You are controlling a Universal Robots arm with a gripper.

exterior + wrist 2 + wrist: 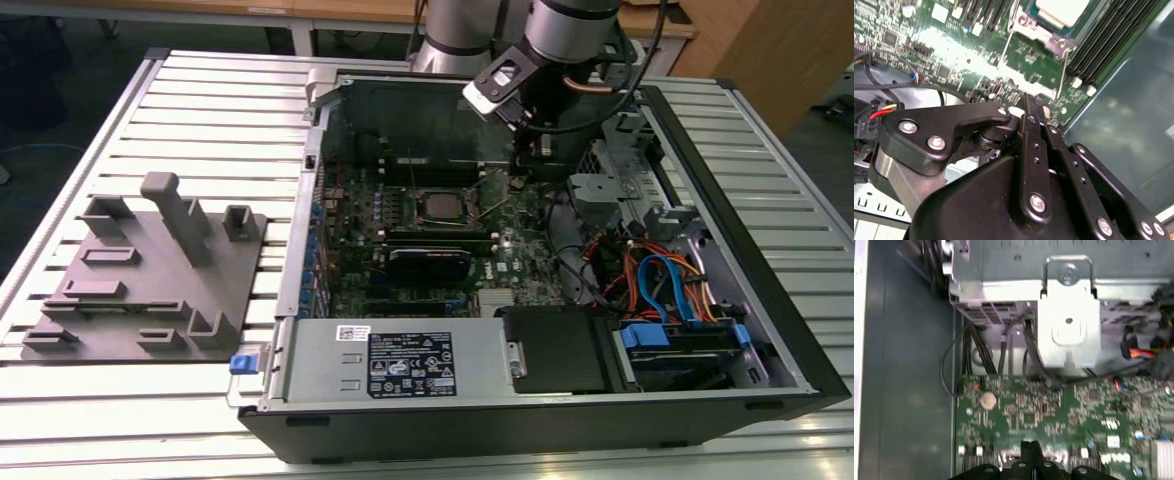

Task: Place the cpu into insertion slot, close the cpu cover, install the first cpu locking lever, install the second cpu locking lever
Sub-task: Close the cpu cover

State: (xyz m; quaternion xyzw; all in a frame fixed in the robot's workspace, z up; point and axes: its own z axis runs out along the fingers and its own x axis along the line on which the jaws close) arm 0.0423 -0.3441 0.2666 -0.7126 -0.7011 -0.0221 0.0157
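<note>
The cpu (438,205) lies flat in the middle of the green board, its silver face up. The cpu (1063,10) has the cpu cover (1028,29), a silver frame, lying around it. The insertion slot is hidden under chip and cover. Thin wire levers stick out from the socket, and they are not latched. My gripper (525,172) hangs low over the board, on the exterior view's right of the socket. Its black fingers (1030,131) meet at the tips. My gripper (1026,99) (1029,445) is shut with nothing seen between the tips.
The open computer case (747,190) walls in the board. A silver drive cage (1069,325) and loose cables (654,280) crowd the exterior view's right. Black memory sticks (427,240) lie below the socket. A grey fixture plate (147,270) stands outside the case on the exterior view's left.
</note>
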